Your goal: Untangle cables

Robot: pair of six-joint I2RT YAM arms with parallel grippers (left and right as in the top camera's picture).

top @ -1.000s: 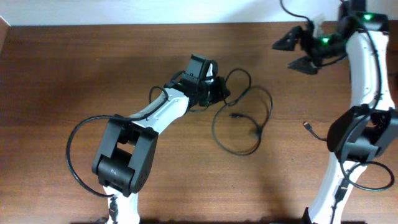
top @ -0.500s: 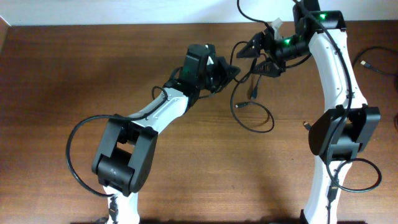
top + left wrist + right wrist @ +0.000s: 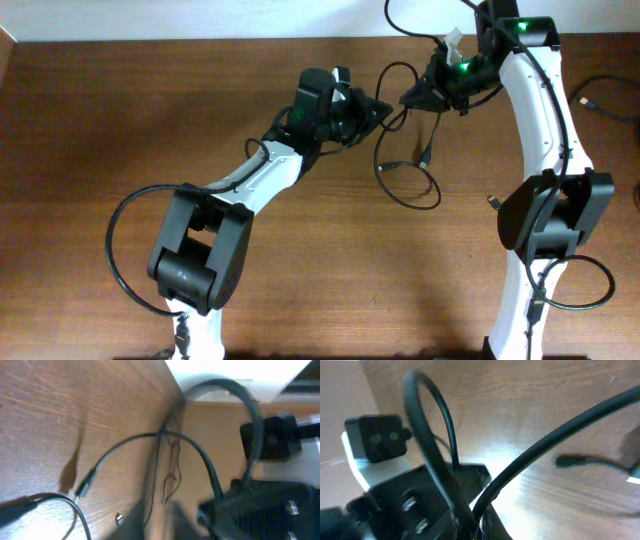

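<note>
Black cables [image 3: 427,152] hung near the desk's far edge between my two outstretched arms. The left gripper [image 3: 378,110] was letting go of them, and the right gripper [image 3: 410,97] looked clamped on them.

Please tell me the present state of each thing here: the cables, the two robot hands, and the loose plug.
Thin black flexible cables: tangled, held up between both hands, with one loop hanging low over the table.
Left hand: opening, letting go of the cables.
Right hand: appears shut on the cables.
Small dark cable plug: dangling free, held by neither hand.
</note>
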